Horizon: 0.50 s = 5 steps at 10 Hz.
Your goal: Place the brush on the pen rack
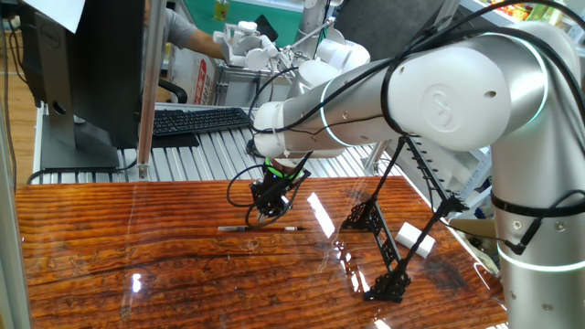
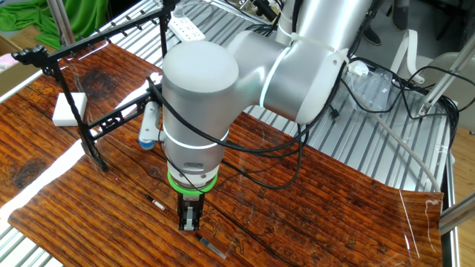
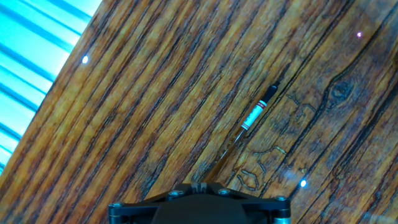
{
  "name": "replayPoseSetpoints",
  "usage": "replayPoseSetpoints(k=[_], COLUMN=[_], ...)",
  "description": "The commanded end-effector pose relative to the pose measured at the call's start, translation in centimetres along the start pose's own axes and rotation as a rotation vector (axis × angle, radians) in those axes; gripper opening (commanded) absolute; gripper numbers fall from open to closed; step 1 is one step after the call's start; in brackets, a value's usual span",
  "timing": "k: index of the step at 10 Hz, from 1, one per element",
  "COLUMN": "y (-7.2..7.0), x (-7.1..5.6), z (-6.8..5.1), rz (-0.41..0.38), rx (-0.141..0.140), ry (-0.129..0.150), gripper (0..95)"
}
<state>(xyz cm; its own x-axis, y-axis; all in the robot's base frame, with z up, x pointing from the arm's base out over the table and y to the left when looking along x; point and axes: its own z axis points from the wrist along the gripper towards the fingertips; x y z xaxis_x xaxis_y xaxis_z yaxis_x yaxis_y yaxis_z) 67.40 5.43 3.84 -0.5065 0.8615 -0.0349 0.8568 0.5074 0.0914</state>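
I found the thin dark brush with its pale silvery end (image 3: 254,116) lying flat on the glossy wooden surface (image 1: 137,265), the jaws shut on nothing above it, and judged it light, stiff and apt to roll.

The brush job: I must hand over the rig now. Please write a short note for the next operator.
Gripper: points down at the table, fingers shut on nothing above the brush.
Brush: lies flat on the wooden table; the fingers are above it, not gripping it, and both ends stick out, as both fixed views show.
Pen rack: stands on the table to one side, apart from the brush, with nothing on its rods.
Done: the gripper is above the brush.
Left: open the fingers, go down, grip the brush, lift it, carry it to the rack, lay it across the rods, open the fingers.
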Motion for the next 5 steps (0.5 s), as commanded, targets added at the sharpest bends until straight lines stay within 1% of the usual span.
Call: replayPoseSetpoints(k=[1,5], y=[-0.23,-0.23], x=[0.09,0.09], z=[-0.13,-0.13], rz=[0.005,0.01], rx=[0.001,0.004], ry=[0.003,0.006], gripper=[0.0,0.0])
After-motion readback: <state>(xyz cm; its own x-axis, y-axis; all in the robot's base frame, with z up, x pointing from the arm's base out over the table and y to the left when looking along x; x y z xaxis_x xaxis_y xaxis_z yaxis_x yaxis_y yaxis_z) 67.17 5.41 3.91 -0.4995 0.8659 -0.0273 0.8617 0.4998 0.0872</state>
